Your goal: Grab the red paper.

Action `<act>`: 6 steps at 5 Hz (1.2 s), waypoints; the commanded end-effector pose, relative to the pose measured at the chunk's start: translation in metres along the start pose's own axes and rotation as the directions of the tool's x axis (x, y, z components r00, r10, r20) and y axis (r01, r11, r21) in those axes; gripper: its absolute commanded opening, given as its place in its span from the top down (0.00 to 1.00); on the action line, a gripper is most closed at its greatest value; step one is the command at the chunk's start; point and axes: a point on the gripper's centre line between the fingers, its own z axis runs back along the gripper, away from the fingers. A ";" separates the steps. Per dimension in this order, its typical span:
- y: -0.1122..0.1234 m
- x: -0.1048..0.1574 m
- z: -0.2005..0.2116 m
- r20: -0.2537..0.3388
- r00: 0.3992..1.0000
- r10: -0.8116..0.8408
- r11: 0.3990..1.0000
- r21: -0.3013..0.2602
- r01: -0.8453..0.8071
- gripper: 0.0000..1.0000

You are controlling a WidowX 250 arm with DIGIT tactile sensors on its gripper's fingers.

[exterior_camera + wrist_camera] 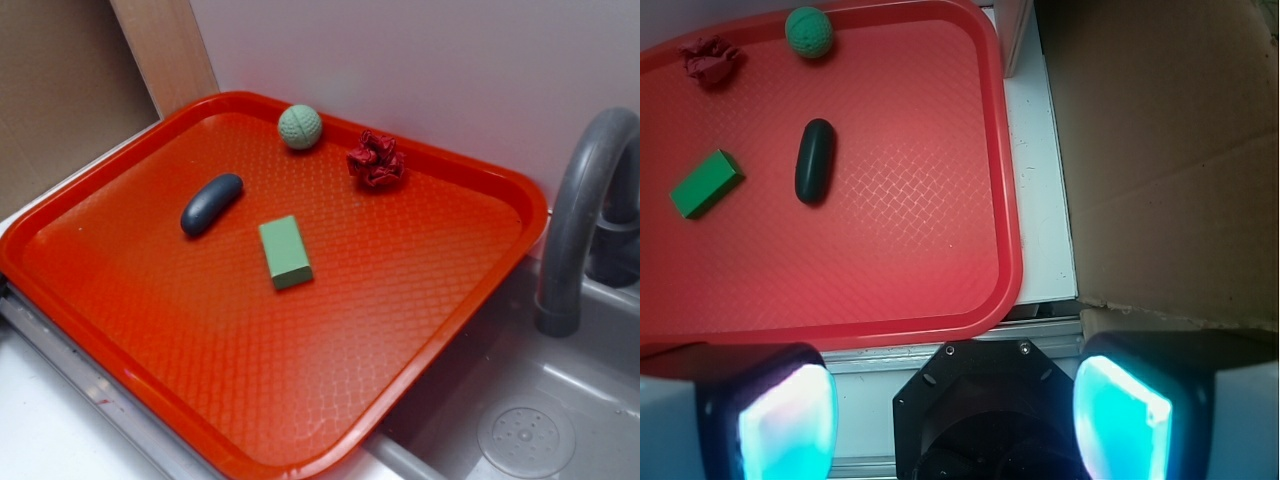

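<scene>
The red paper (376, 161) is a small dark red wad of ruffled folds near the far edge of the orange-red tray (250, 400). In the wrist view it lies at the tray's top left corner (710, 60). My gripper (955, 415) is open and empty, its two glowing cyan pads wide apart. It hangs high above the tray's near edge (940, 325), far from the paper. The gripper does not show in the exterior view.
On the tray are a green ball (300, 127), a dark oblong object (210, 204) and a green block (285, 251). A grey faucet (580, 210) and sink (520, 430) stand to the right. Cardboard (1160, 150) lies beside the tray.
</scene>
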 end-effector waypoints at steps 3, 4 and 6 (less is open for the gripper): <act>-0.063 0.017 -0.017 0.070 0.977 0.203 0.979 -0.049 -0.200 0.00; -0.090 0.036 -0.023 0.087 0.939 0.334 0.940 -0.099 -0.325 0.00; -0.127 0.105 -0.071 0.133 0.838 0.530 0.840 -0.219 -0.496 0.00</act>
